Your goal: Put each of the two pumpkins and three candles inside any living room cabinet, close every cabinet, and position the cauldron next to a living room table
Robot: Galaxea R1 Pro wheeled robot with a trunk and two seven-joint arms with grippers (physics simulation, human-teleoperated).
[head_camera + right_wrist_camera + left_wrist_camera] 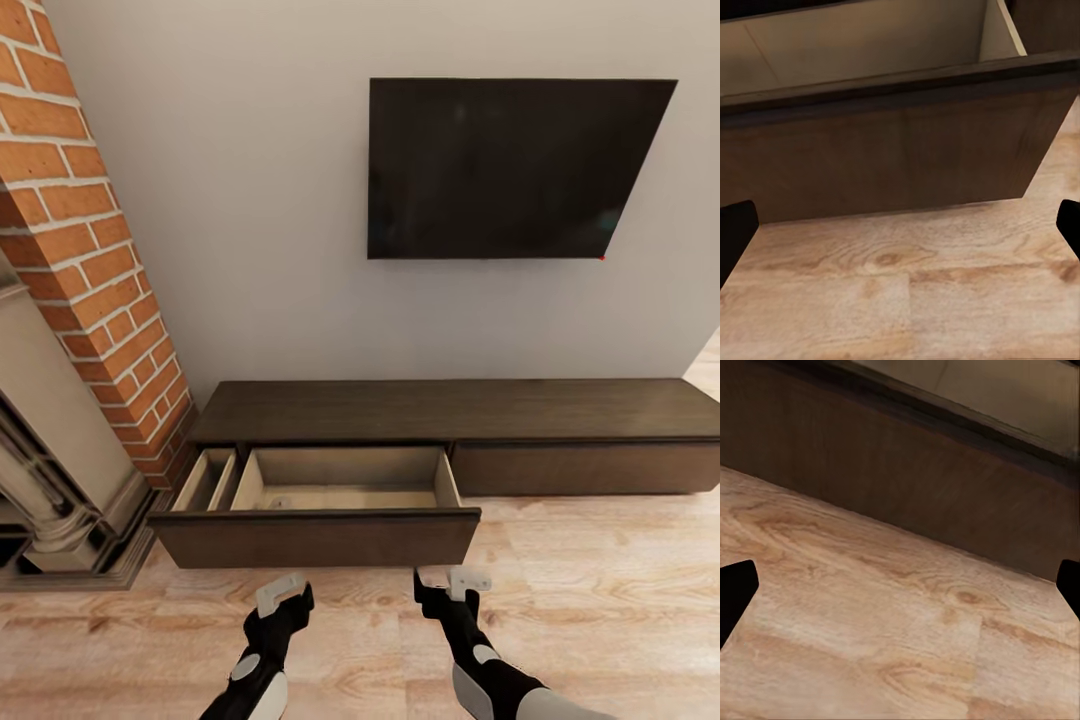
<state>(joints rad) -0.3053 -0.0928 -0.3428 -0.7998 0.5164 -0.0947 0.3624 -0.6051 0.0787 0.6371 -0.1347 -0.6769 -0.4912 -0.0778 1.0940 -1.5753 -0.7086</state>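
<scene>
The long, low dark brown cabinet (470, 410) stands against the wall. Its left drawer (320, 537) is pulled out wide over the floor. On the drawer's pale floor near the front left lies a tiny greyish squat shape (281, 501) that looks like a candle. My left gripper (280, 592) and right gripper (453, 580) hover low over the floor just in front of the drawer front, both open and empty. The left wrist view shows the drawer front (907, 472), and the right wrist view shows the drawer front (892, 157) and the drawer's inside. Pumpkins, cauldron and table are out of view.
A red brick chimney (80, 230) and a grey stone fireplace surround (60, 470) stand close at the left of the drawer. A dark TV (505, 170) hangs on the wall above the cabinet. Light wood floor (600, 600) stretches to the right.
</scene>
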